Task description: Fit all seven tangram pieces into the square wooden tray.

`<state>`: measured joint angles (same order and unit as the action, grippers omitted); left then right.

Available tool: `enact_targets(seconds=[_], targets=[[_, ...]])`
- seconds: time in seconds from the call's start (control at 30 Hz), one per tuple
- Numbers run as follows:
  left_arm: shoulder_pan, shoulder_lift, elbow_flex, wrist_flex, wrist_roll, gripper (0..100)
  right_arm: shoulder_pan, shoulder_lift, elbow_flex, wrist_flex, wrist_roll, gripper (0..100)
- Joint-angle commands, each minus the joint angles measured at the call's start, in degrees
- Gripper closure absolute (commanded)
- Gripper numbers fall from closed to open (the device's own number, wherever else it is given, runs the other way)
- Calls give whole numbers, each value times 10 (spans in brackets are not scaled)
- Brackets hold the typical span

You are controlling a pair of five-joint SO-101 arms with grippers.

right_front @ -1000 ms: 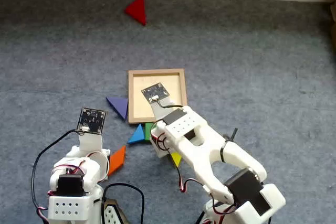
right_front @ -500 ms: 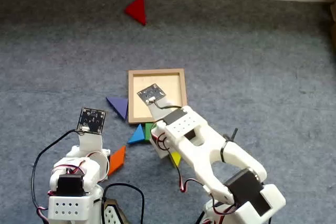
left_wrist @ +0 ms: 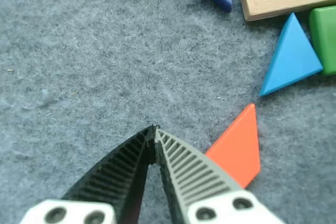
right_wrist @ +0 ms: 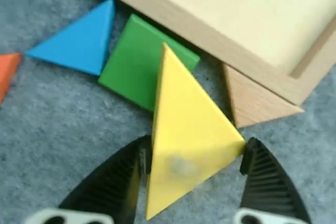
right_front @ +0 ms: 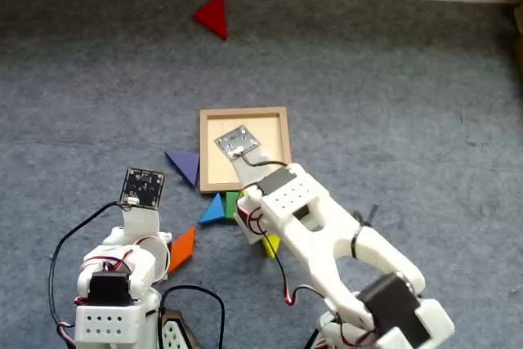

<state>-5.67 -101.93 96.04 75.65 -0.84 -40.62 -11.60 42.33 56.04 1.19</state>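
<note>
The square wooden tray lies mid-table with nothing inside it. In the right wrist view my right gripper is shut on a yellow triangle, held over the green square near the tray's rim. A light blue triangle lies beside the green square. A wood-coloured triangle rests against the tray's corner. My left gripper is shut and empty above the carpet beside the orange parallelogram. A dark blue triangle lies left of the tray. A red triangle sits far back.
Grey carpet covers the whole table, with a pale wall edge along the back. The right arm stretches over the pieces at the tray's near side. Open carpet lies right of the tray and behind it.
The right arm has shifted a little, its elbow moving down and right and its wrist turning slightly over the tray's near edge. The left arm has kept still.
</note>
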Motion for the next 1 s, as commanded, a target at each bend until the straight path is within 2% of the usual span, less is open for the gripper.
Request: enact_targets(seconds=[0.0, 0.27, 0.47, 0.53, 0.73, 0.97], targets=[[-6, -23, 11, 4, -3, 993, 8, -58, -10, 5, 5, 786], [-6, -23, 11, 4, -3, 993, 24, -60, -47, -34, 5, 786], [-6, -23, 11, 4, -3, 993, 30, -61, -58, 7, 3, 781], [-6, -23, 11, 4, -3, 993, 30, -61, -58, 28, -21, 777], [-6, -23, 11, 4, -3, 993, 30, -41, -47, 36, -79, 632], [-6, -23, 11, 4, -3, 993, 30, 75, -64, 14, -79, 627]])
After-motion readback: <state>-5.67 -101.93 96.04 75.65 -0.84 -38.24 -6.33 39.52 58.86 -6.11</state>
